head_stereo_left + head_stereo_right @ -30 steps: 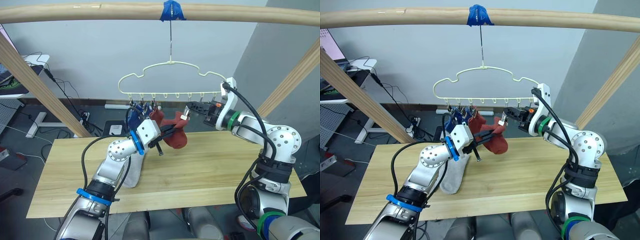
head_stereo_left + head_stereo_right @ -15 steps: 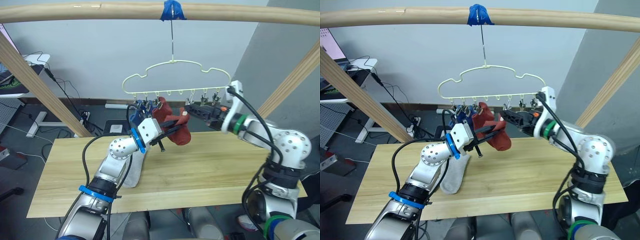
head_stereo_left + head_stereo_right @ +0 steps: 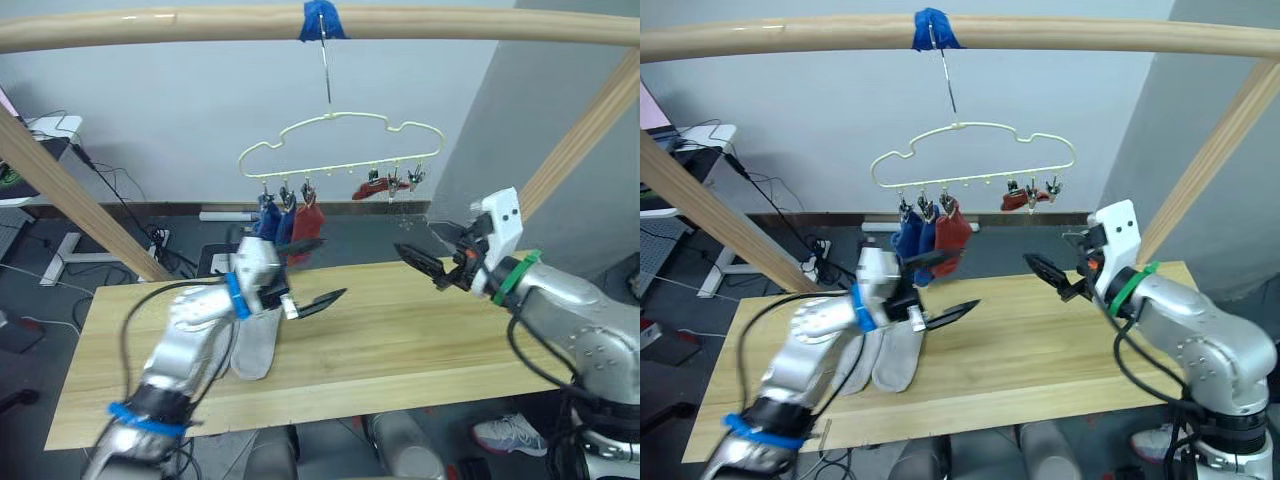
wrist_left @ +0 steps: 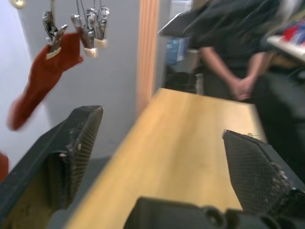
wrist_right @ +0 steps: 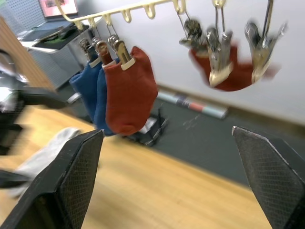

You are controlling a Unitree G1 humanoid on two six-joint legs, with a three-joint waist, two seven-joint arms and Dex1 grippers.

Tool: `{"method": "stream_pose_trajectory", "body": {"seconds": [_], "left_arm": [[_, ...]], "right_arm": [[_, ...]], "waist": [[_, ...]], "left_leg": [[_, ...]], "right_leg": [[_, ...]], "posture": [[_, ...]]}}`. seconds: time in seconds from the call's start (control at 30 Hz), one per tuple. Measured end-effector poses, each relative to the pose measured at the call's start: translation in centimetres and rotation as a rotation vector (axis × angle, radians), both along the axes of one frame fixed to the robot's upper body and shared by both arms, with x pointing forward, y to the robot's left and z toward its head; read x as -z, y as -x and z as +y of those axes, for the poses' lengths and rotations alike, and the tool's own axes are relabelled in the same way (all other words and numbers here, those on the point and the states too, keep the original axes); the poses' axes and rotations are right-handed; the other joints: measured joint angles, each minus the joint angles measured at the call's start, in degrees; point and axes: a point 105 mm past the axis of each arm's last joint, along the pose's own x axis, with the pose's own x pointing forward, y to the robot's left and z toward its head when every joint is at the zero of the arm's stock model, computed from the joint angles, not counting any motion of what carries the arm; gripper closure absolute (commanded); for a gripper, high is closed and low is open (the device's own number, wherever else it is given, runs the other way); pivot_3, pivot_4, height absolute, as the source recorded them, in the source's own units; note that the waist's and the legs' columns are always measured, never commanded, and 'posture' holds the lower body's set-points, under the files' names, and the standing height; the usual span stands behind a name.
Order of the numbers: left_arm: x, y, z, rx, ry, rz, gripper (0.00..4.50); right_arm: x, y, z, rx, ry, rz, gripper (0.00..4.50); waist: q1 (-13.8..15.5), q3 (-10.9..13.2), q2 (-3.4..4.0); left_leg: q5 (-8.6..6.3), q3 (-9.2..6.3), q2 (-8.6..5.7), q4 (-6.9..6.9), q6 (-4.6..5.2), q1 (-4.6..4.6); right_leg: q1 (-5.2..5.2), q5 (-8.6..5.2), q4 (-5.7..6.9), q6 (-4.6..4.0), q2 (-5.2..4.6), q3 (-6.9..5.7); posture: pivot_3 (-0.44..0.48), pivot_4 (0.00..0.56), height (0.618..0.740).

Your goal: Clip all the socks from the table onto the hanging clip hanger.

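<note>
Between my left gripper [image 3: 940, 282] and my right gripper [image 3: 1052, 275], both spread wide and holding nothing, the table [image 3: 1040, 340] lies bare. Ahead, the clip hanger [image 3: 970, 160] bars the way with 2 blue socks [image 3: 908, 238] and 2 red socks [image 3: 952, 232]. 2 grey socks [image 3: 895, 355] lie under my left arm.
</note>
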Motion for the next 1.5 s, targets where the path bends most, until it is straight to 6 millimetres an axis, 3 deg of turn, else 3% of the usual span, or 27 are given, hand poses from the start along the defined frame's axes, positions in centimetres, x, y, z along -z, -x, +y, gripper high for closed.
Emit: {"method": "stream_pose_trajectory", "body": {"seconds": [0.07, 0.23, 0.77, 1.07, 1.27, 1.5], "left_arm": [[-1.3, 0.7, 0.4, 0.015, 0.028, 0.031, 0.0], [-3.2, 0.9, 1.3, -0.051, 0.059, 0.042, 0.0], [-3.8, 2.0, 0.8, -0.152, 0.102, 0.068, 0.0], [-3.8, 1.9, 0.8, -0.165, 0.107, 0.075, 0.0], [-4.3, 1.8, 0.6, -0.174, 0.115, 0.057, 0.0], [-4.4, 1.9, 0.4, -0.172, 0.117, 0.057, 0.0]], "right_arm": [[-0.7, -0.4, 0.9, 0.039, -0.053, -0.077, 0.57], [-0.6, -1.5, 1.6, 0.112, -0.045, -0.163, 2.39], [0.7, -5.0, 1.2, 0.302, 0.0, -0.234, 2.39], [0.8, -6.0, 1.6, 0.322, -0.005, -0.245, 2.39], [1.3, -7.0, 0.4, 0.39, 0.026, -0.234, 2.39], [1.3, -7.7, 0.5, 0.399, 0.021, -0.232, 2.39]], "waist": [[0.14, 0.0, 0.0], [1.05, 0.0, 0.0], [2.86, 0.0, 0.0], [3.04, 0.01, 0.01], [3.52, 0.01, 0.01], [3.93, 0.01, 0.01]], "left_leg": [[0.0, 0.0, -0.02, 0.03, 0.0, 0.0], [0.0, 0.02, -0.07, 0.03, -0.01, -0.01], [0.0, 0.01, -0.06, -0.02, -0.01, 0.01], [0.0, 0.01, -0.06, -0.02, -0.01, 0.0], [0.0, 0.01, -0.06, -0.02, -0.01, 0.0], [0.0, 0.01, -0.06, -0.02, -0.01, 0.0]], "right_leg": [[0.02, 0.01, -0.02, 0.01, -0.02, 0.0], [0.05, 0.0, -0.12, -0.01, -0.08, 0.0], [0.03, -0.02, -0.07, -0.05, -0.06, -0.02], [0.03, -0.01, -0.07, -0.05, -0.06, -0.02], [0.03, -0.01, -0.07, -0.05, -0.06, -0.02], [0.03, -0.01, -0.07, -0.05, -0.07, -0.02]], "posture": [[-0.157, 0.199, 0.74], [-0.13, 0.202, 0.74], [-0.078, 0.212, 0.74], [-0.071, 0.214, 0.74], [-0.064, 0.215, 0.74], [-0.056, 0.213, 0.74]]}}
